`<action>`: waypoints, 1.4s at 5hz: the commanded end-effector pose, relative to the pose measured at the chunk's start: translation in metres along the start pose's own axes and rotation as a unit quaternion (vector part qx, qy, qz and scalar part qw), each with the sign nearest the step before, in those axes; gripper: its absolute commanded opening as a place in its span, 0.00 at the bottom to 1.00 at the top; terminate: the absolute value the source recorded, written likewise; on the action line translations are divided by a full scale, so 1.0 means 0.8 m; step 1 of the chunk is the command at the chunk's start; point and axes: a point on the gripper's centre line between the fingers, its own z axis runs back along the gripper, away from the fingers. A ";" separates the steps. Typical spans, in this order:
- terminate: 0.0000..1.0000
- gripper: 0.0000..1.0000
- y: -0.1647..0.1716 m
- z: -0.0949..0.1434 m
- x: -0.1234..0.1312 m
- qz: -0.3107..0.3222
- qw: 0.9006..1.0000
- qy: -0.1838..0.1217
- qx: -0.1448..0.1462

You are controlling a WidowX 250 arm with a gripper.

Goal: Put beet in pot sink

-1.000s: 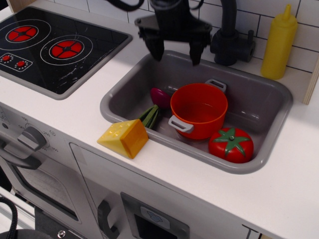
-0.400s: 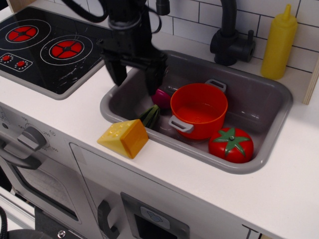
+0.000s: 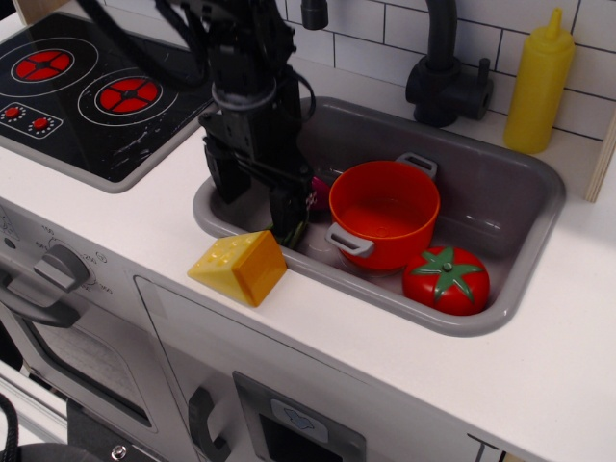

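Observation:
The beet (image 3: pixel 317 193) lies in the left end of the grey sink (image 3: pixel 500 197), against the left side of the pot. Only a sliver of its magenta bulb shows; the leaves are hidden behind my gripper. The orange-red pot (image 3: pixel 383 212) with grey loop handles stands upright and empty in the middle of the sink. My black gripper (image 3: pixel 258 200) is low in the sink's left end with its fingers (image 3: pixel 289 214) apart. The right finger stands right in front of the beet. I cannot tell whether it touches the beet.
A red tomato (image 3: pixel 446 279) lies in the sink at the pot's front right. A yellow cheese wedge (image 3: pixel 241 267) sits on the counter at the sink's front-left rim. A black faucet (image 3: pixel 443 77) and a yellow bottle (image 3: pixel 539 82) stand behind the sink. The stove (image 3: pixel 87 91) is at the left.
My gripper has moved from above the sink's back rim to the left and down into the sink's left end, now covering most of the beet. The beet, pot and tomato have not moved.

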 end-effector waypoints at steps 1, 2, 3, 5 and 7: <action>0.00 1.00 0.004 -0.001 0.023 -0.050 0.998 -0.050 0.000; 0.00 1.00 0.008 -0.015 0.029 -0.051 0.997 -0.051 0.019; 0.00 1.00 0.011 -0.024 0.028 -0.062 0.997 -0.046 0.028; 0.00 1.00 0.009 -0.046 0.017 -0.077 0.995 -0.053 0.047; 0.00 0.00 0.014 -0.046 0.014 -0.063 0.995 -0.062 0.052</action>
